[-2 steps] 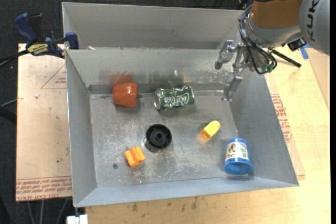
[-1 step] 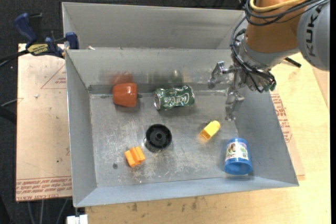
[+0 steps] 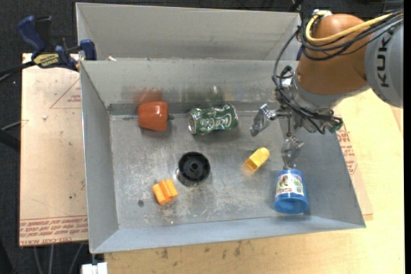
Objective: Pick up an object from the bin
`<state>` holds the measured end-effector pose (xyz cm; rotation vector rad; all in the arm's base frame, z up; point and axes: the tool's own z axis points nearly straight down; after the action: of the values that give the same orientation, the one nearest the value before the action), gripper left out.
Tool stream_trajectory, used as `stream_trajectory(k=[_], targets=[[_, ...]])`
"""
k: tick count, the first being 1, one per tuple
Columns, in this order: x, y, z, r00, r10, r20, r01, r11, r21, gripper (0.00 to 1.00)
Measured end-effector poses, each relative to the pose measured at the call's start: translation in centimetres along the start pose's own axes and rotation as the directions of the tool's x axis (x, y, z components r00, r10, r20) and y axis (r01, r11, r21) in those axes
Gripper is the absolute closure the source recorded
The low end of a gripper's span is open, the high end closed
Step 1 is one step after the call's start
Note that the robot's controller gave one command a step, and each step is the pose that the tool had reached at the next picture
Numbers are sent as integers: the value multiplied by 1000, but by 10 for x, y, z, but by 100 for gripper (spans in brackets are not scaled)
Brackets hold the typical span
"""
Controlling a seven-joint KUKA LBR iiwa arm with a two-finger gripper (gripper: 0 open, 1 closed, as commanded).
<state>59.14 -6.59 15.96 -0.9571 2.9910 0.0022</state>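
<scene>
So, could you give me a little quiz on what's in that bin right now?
1. How many loose things lie in the bin?
2. True or false: the crushed green can lies near the bin's far wall, with the red block on its left in the picture.
3. Which thing lies nearest the gripper? A) black ring B) blue cup C) orange piece

Key: 1. Six. 2. True. 3. B.
</scene>
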Motion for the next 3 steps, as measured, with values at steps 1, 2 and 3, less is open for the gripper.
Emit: stream_trajectory(k=[1,2,3], targets=[[-1,-11,20,999,-35,0,35,999,0,0],[-5,-12,68,949,-316,4,316,949,7,0],[-2,-8,83,913,-408,5,408,913,10,100]])
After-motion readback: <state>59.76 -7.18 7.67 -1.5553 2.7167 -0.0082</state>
